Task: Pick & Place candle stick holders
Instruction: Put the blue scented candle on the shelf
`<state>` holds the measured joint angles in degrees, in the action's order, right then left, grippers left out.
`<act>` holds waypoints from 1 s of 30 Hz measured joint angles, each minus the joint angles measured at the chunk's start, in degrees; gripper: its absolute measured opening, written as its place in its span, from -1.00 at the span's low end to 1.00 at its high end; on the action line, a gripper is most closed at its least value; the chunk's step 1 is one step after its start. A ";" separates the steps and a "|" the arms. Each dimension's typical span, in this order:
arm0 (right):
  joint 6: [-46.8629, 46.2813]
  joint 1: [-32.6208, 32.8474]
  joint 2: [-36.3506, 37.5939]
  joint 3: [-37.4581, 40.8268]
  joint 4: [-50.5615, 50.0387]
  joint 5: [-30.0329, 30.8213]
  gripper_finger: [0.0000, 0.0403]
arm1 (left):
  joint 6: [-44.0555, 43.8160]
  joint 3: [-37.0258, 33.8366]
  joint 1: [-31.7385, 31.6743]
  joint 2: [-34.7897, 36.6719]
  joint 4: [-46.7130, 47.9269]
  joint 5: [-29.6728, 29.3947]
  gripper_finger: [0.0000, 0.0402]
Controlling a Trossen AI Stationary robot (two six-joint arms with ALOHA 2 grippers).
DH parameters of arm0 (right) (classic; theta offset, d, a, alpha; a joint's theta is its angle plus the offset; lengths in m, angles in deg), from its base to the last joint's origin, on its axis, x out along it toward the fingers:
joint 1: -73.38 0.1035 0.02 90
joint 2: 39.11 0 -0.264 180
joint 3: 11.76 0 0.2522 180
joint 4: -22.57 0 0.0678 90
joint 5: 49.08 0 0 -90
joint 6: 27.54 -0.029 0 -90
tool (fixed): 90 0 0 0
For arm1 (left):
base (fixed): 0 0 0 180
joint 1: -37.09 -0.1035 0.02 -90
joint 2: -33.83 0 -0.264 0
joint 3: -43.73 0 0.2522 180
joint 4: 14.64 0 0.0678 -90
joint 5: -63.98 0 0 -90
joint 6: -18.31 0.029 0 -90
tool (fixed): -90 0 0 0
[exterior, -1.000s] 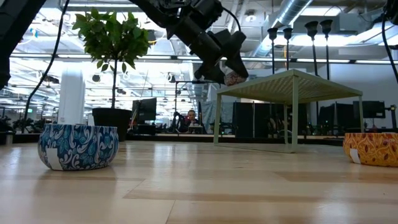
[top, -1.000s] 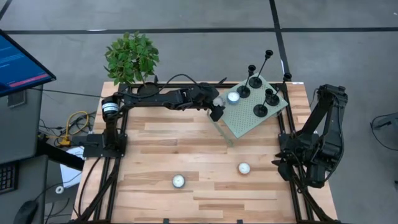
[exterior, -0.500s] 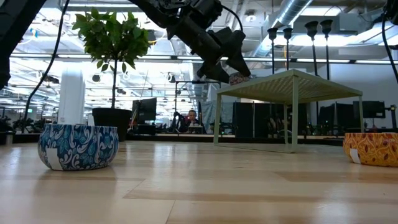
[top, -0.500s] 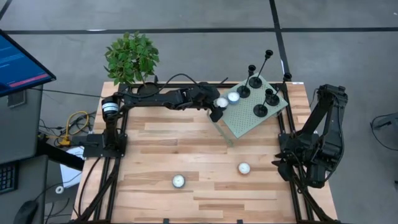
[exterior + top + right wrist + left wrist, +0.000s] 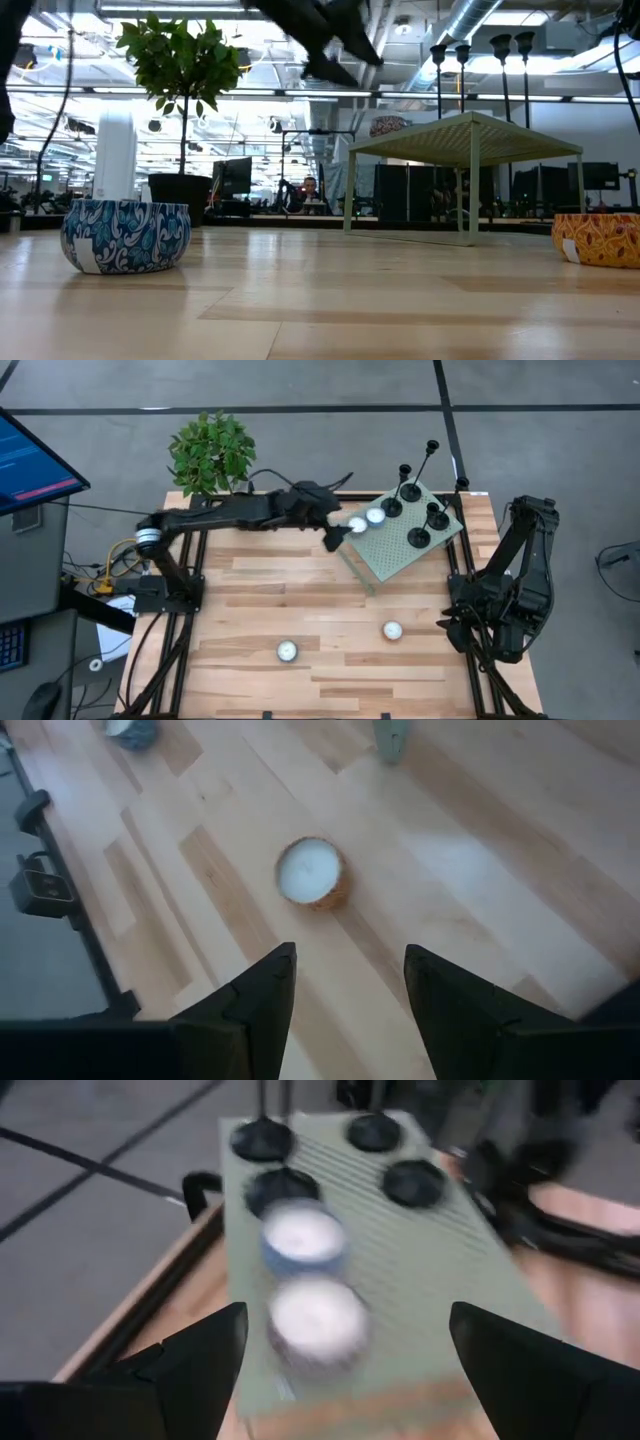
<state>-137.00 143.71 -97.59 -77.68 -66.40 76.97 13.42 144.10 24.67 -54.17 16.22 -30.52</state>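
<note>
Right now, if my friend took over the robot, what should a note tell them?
Left gripper: open, empty, beside the green stand's edge, by two tealights on that stand.
Right gripper: fingers apart, holding nothing, parked at the table's right side to the right of an orange-cased tealight.
Candle stick holders: four black ones standing on the green stand.
Done: two tealights are up on the stand.
Left: two more tealights, one blue-cased, sit on the table. No holder is being handled.

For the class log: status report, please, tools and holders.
Left tool open, empty, beside stand. Right tool parked, open, to the right of a tealight. Holders upright on stand with two tealights. Nothing in the way.
</note>
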 joint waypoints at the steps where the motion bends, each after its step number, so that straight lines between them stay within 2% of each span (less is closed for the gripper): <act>1: 0.25 0.00 0.00 0.00 0.89 0.00 -0.11 | 0.00 0.00 0.81 2.37 3.38 0.04 0.73; 3: 3.12 0.00 -0.02 0.00 3.98 0.00 -0.11 | -0.02 0.04 2.99 6.96 9.61 0.14 0.72; 7: 14.84 -1.13 -0.02 -0.02 10.65 -0.02 -0.07 | -0.87 0.00 7.87 14.86 20.22 0.20 0.69; 11: 25.82 -5.43 -0.02 0.00 14.87 0.00 -0.02 | -6.18 0.02 13.15 21.29 24.57 -2.14 0.69; 15: 39.10 -11.72 -0.13 -0.02 20.28 -1.68 0.01 | -11.55 0.02 18.30 24.54 28.63 -4.57 0.68; 19: 47.19 -19.95 -2.60 -0.04 21.89 -11.02 0.01 | -17.68 0.02 21.95 25.74 32.06 -4.79 0.65; 26: 49.93 -30.36 -9.67 -0.04 21.99 -30.94 0.12 | -22.50 -0.12 27.77 23.96 39.95 -4.72 0.61; 30: 49.97 -31.98 -12.06 -0.02 23.55 -35.93 0.17 | -23.29 -3.36 32.02 21.97 41.72 -4.61 0.62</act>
<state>-87.02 111.73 -109.65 -77.70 -42.85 41.03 -9.87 140.74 56.69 -32.20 57.94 -35.13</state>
